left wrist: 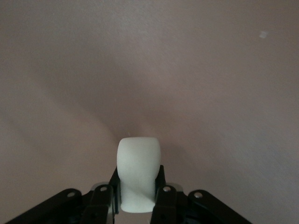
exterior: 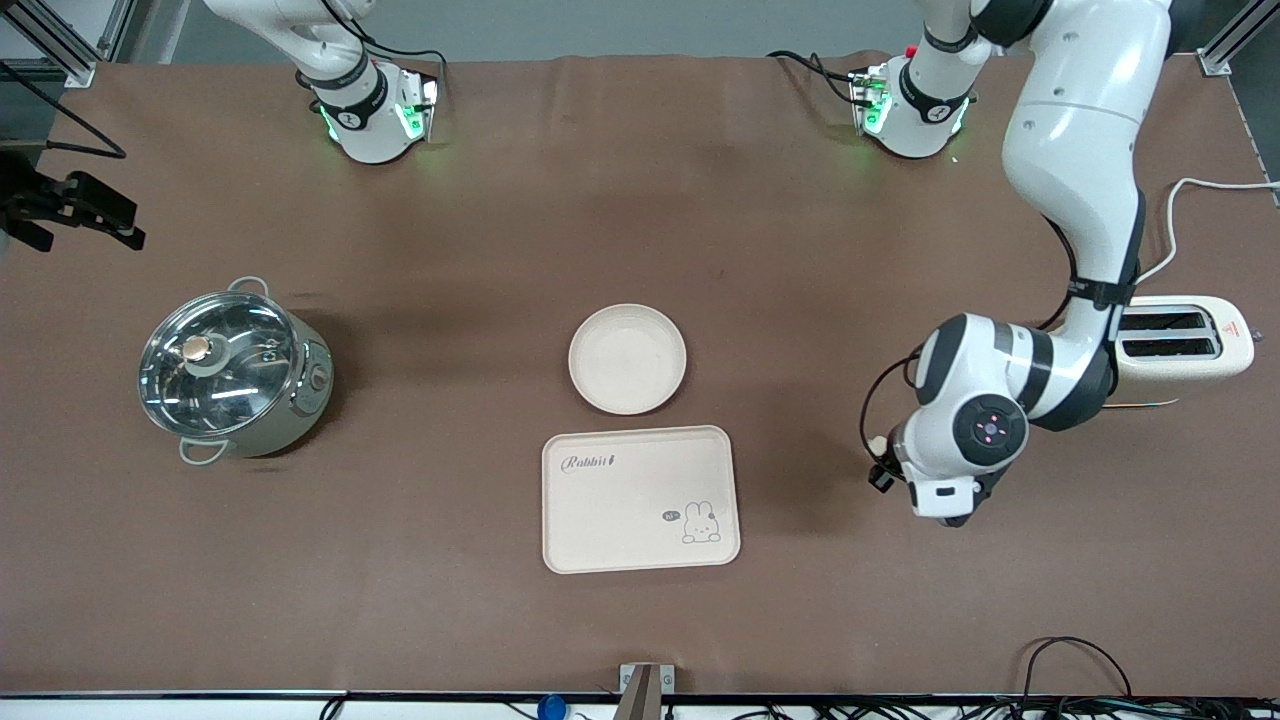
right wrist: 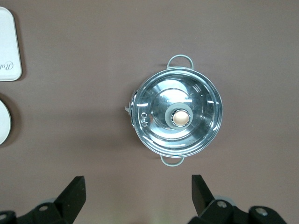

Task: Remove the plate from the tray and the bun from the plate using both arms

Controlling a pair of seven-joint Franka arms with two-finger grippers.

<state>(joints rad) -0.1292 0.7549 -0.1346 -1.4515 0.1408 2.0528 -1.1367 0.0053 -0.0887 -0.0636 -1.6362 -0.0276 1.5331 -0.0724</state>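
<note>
Over bare table the left tool [left wrist: 137, 198] grips the bun [left wrist: 138, 172]; right tool [right wrist: 138, 196] gapes wide

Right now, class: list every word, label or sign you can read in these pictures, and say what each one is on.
"Rabbit": script in one corner of the tray, which lies nearer the front camera than the plate.
Small speech bubble beside the tray's rabbit drawing: too small to read.
Red triangular mark on the toaster: too small to read.
Pot: no readable text.
</note>
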